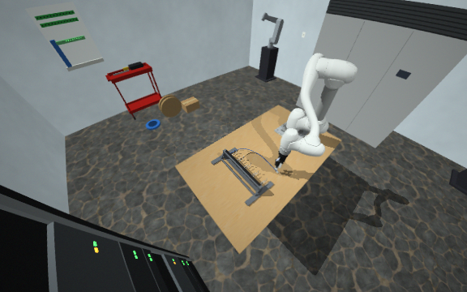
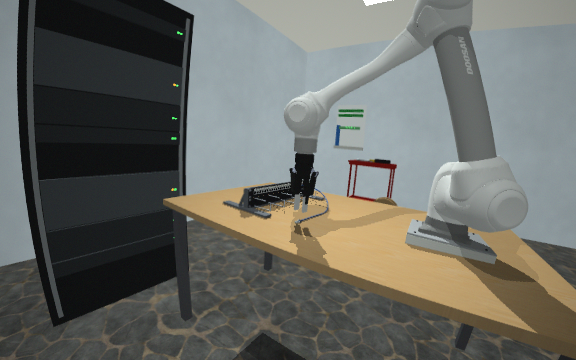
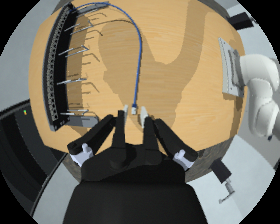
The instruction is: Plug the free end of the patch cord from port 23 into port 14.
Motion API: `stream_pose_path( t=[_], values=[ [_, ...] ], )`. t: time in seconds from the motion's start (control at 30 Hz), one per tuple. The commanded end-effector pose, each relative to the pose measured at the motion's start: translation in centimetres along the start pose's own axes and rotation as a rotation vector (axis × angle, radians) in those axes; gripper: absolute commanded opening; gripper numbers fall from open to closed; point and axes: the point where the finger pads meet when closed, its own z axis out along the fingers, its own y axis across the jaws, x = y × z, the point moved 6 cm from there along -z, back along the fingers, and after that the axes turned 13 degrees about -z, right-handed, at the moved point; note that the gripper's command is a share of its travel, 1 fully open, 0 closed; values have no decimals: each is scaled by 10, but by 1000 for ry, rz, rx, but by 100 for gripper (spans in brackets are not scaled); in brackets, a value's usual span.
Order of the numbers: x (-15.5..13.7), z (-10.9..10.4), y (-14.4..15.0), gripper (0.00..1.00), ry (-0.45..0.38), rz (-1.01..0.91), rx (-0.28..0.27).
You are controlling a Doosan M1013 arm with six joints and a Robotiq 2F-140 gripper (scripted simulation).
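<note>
Wood-tone table (image 1: 213, 195) (image 2: 368, 265) (image 3: 191, 105) on a dark stone-pattern floor (image 1: 116, 170) (image 2: 228, 295), pale blue walls w/ 1 red cart (image 1: 130, 74) (image 2: 372, 163) and 1 wall board (image 1: 70, 36) (image 2: 351, 136). Tall equipment cabinet (image 1: 51, 255) (image 2: 108, 160) w/ green + amber lights stands near the table. On the table: the rack (image 1: 242, 170) (image 2: 273, 196) (image 3: 55, 70), a long black port panel on grey feet, w/ thin metal prongs sticking out of 1 side. The blue patch cord (image 1: 263, 156) (image 2: 327, 205) (image 3: 140, 45) curves from 1 end of the rack, out over the table, to its free end (image 1: 276, 171) (image 2: 298, 222) (image 3: 134, 109), a small pale plug, well apart from the panel, so not in port 14. Port nos. too small to read. White arm (image 1: 310, 109) (image 2: 373, 65) (image 3: 261, 75) is mounted at the table's other side, w/ its black gripper (image 1: 279, 167) (image 2: 301, 204) (image 3: 134, 110) pointing down above the plug. Gripper's part open, nothing held; in the wrist view the plug shows between the 2 pale fingertips, w/ a gap each side.
</note>
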Motion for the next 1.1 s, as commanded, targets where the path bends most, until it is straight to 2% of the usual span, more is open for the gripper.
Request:
stream_pose_path(
  t=[0.0, 0.57, 1.07],
  values=[
    [1, 10, 0, 22, 2, 5, 2],
    [1, 32, 0, 22, 2, 5, 2],
    [1, 35, 0, 22, 2, 5, 2]
  ],
)
